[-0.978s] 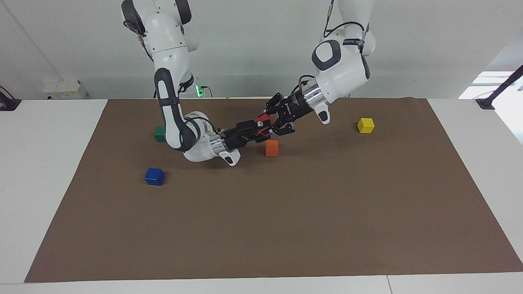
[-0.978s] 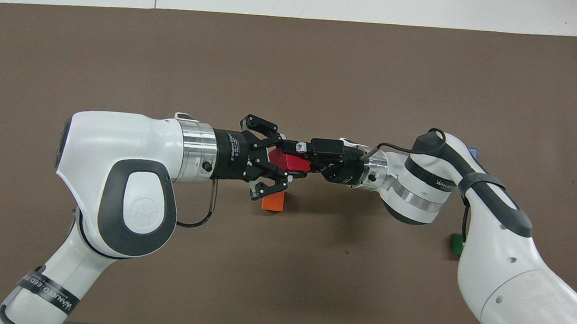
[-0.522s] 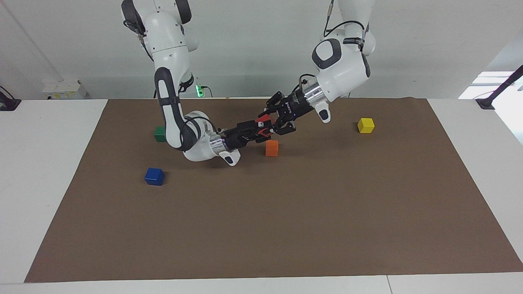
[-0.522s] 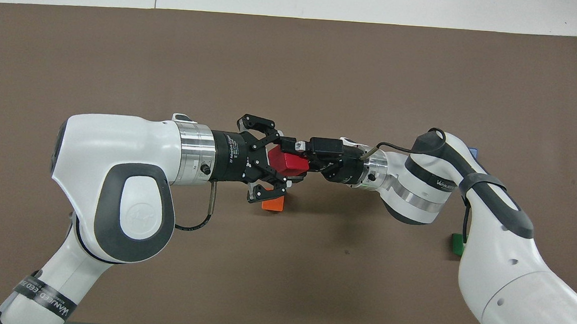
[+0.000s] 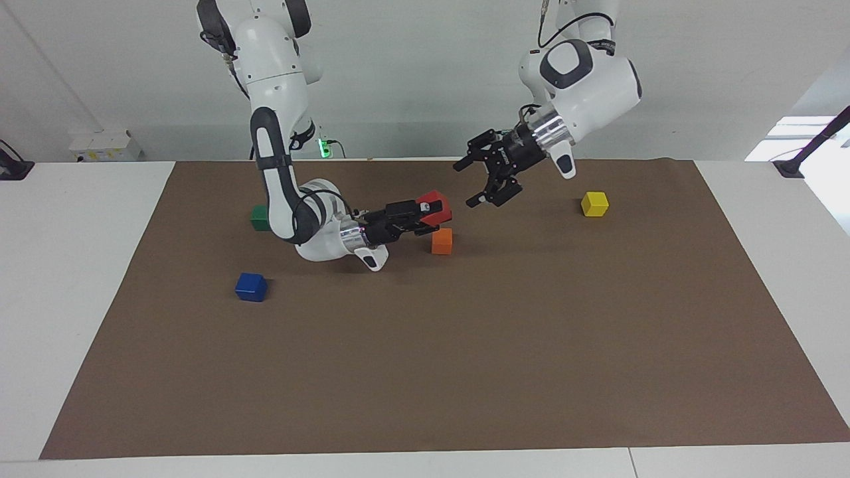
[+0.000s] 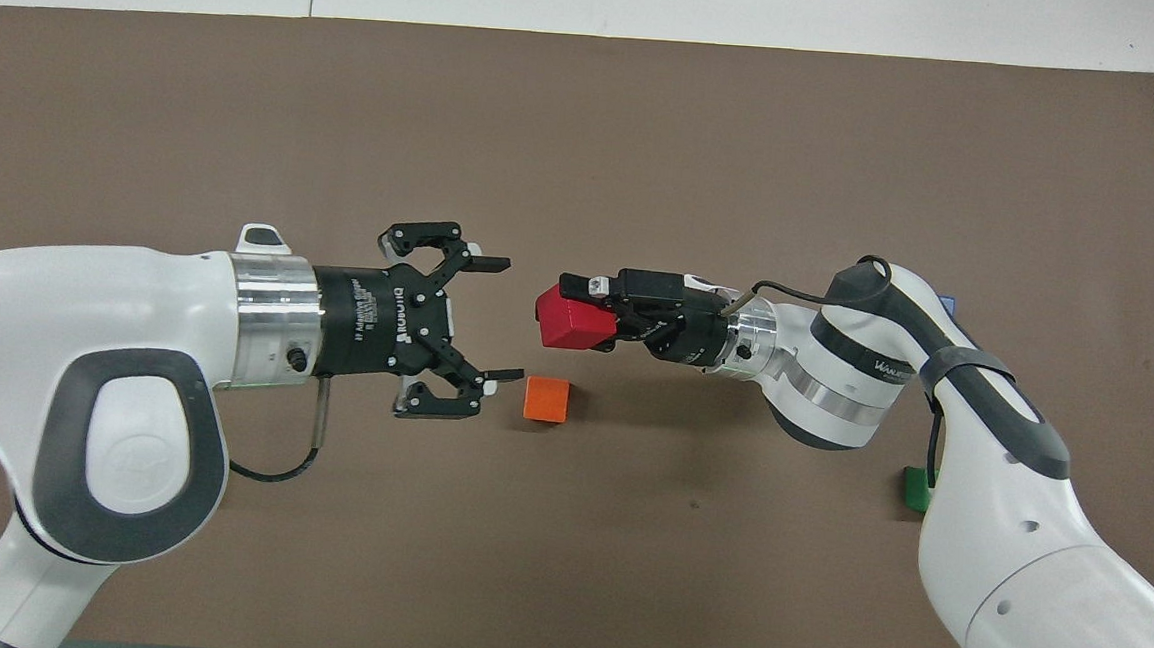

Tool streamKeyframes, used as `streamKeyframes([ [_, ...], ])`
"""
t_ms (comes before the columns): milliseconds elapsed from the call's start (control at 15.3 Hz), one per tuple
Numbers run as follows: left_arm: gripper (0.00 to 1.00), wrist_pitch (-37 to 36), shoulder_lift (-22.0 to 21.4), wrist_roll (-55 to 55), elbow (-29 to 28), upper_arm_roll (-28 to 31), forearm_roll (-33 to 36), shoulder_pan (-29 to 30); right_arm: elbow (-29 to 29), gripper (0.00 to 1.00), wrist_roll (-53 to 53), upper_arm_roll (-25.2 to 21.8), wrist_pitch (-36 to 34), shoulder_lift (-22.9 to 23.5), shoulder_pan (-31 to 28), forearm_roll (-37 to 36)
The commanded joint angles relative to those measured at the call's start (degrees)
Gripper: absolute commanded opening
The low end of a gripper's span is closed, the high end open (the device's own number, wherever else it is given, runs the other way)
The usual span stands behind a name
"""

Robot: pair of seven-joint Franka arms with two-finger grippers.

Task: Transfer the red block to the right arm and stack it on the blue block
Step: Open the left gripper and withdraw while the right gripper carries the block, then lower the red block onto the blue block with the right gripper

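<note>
Bright red and plain-faced, the red block is a small cube pinched between the black fingers of the right gripper, held up off the brown mat with one corner tipped upward in the facing view. The gripper's fingers cover part of the cube's side faces, so only its top and the face toward the left arm's end show cleanly. It hangs over the mat well above the orange block, which sits on the mat and does not touch it. The right arm bends over the table, its wrist well clear of the surface. The left gripper is in the air toward the left arm's end, apart from the red cube with a clear gap between them, its fingers spread wide and holding nothing. The blue block rests on the mat toward the right arm's end, well apart from the held cube; from overhead only a thin sliver of it peeks out past the right arm's forearm. The green block is likewise half hidden by that arm in both views. A yellow block lies toward the left arm's end of the mat, near the left gripper's wrist in the facing view; overhead I cannot find it, as the left arm's bulk covers that part of the mat.
</note>
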Motion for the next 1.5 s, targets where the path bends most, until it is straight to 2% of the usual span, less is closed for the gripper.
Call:
streamKeyframes([
  [0, 1.00, -8.84, -3.89, 9.16, -3.65, -0.10, 2.28, 10.29, -0.73, 0.00, 8.62, -0.07, 4.27, -5.47, -1.04, -3.55],
  [130, 1.00, -9.92, -3.45, 11.37, -2.78, -0.18, 9.99, 13.40, 0.05, 0.00, 15.81, -0.42, 7.00, -8.72, -3.93, -10.30],
  [261, 1.00, -9.39, -2.92, 12.60, -1.90, -0.18, 20.61, 13.58, 2.77, 0.00, 25.55, -0.51, 10.41, -12.49, -8.05, -23.28],
  [391, 1.00, -9.91, -1.53, 19.86, 0.38, -0.10, 28.72, 14.54, 5.23, 0.00, 36.63, -0.60, 13.15, -16.63, -10.88, -35.68],
  [587, 1.00, -12.28, 0.50, 29.38, 4.86, -0.10, 38.99, 17.70, 6.82, 0.00, 43.52, -0.60, 11.41, -18.83, -14.84, -45.46],
  [783, 1.00, -17.36, 2.96, 35.52, 10.65, -0.01, 48.94, 18.24, 13.48, 0.00, 49.23, -0.60, 10.09, -19.54, -17.12, -64.50],
  [978, 1.00, -21.16, 4.29, 45.63, 13.83, -0.01, 56.25, 18.59, 19.47, 0.00, 51.27, -0.69, 8.15, -19.63, -17.83, -85.76],
  [1174, 1.00, -24.67, 6.03, 59.14, 18.04, -0.10, 61.35, 18.59, 22.11, 0.00, 49.70, -0.51, 8.67, -19.63, -17.83, -105.64],
  [1304, 1.00, -26.61, 8.15, 68.12, 21.91, -0.01, 62.76, 18.41, 21.77, 0.00, 44.80, -0.51, 10.86, -19.54, -17.83, -115.76],
  [1435, 1.00, -28.37, 9.81, 69.56, 24.98, 0.08, 63.64, 17.45, 20.72, 0.00, 42.05, -0.51, 15.16, -19.46, -17.92, -120.54],
])
